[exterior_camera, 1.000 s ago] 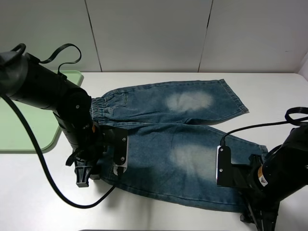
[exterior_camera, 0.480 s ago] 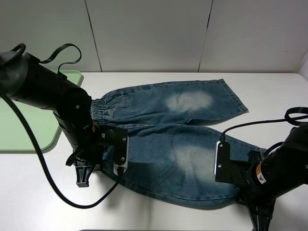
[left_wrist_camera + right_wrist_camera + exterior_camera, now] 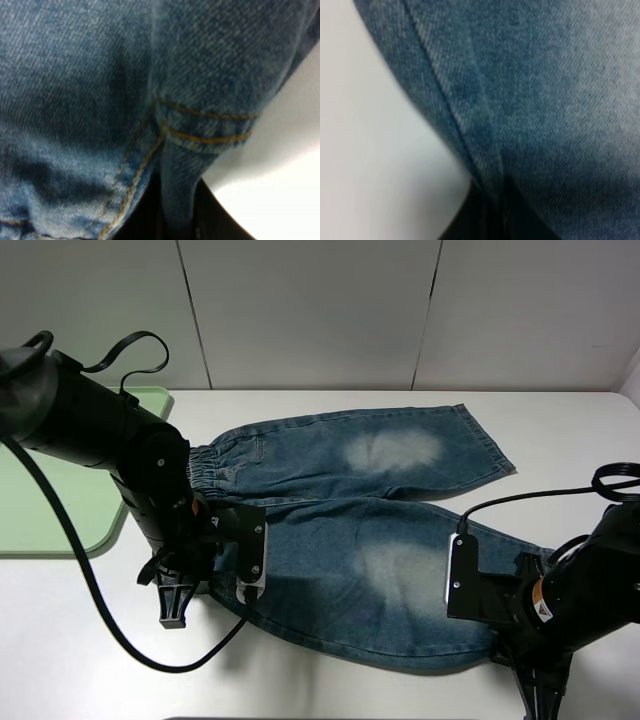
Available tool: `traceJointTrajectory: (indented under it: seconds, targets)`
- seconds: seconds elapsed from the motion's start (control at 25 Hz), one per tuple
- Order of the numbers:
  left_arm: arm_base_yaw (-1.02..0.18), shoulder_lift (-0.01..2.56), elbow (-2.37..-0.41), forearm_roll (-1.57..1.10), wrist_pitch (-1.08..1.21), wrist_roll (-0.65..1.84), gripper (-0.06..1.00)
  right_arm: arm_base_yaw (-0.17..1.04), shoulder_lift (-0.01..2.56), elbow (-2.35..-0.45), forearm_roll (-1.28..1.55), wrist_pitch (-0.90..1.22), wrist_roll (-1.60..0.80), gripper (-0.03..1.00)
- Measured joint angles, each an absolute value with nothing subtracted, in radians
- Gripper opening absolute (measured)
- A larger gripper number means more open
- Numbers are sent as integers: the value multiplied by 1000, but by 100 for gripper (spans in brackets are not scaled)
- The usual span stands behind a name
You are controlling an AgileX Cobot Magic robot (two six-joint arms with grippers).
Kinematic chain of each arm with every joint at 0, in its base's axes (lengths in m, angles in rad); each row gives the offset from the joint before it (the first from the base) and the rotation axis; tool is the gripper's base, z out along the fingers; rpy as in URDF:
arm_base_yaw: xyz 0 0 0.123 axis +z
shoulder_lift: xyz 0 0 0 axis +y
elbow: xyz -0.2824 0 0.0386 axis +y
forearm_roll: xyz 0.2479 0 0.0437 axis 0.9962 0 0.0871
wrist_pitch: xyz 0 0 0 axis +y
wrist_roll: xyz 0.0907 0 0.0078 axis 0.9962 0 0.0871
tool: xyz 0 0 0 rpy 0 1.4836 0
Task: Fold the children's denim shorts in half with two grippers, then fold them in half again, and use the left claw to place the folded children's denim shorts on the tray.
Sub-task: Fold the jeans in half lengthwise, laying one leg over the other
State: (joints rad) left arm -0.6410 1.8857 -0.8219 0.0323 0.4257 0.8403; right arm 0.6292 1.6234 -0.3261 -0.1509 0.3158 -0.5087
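The children's denim shorts [image 3: 350, 500] lie spread on the white table, waistband to the left and both legs to the right, each with a pale faded patch. My left gripper [image 3: 220, 590] is shut on the near waistband corner. In the left wrist view the denim [image 3: 150, 90] is pinched down into the dark jaws of the left gripper [image 3: 175, 227]. My right gripper [image 3: 505, 655] is shut on the near leg's hem corner. In the right wrist view the denim [image 3: 535, 100] folds into the right gripper [image 3: 492, 215]. The near edge is lifted slightly. The cartoon patch is hidden.
The light-green tray [image 3: 50, 515] lies at the far left, partly behind the left arm. Black cables loop off both arms. White table [image 3: 570, 430] shows beyond and to the right of the shorts, with a panelled wall behind.
The right gripper has closed on the near leg's hem corner. The left gripper has barely moved.
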Motion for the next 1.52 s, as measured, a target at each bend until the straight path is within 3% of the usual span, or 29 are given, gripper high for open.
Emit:
traceJointTrajectory:
  seconds: [0.84, 1.52]
  targets:
    - [-641, 1780, -821, 36, 458, 840, 4, 629, 1569, -316, -119, 313, -393, -3]
    - [-641, 1704, -821, 61, 569, 840, 4, 630, 1108, -311, -176, 538, -250, -3]
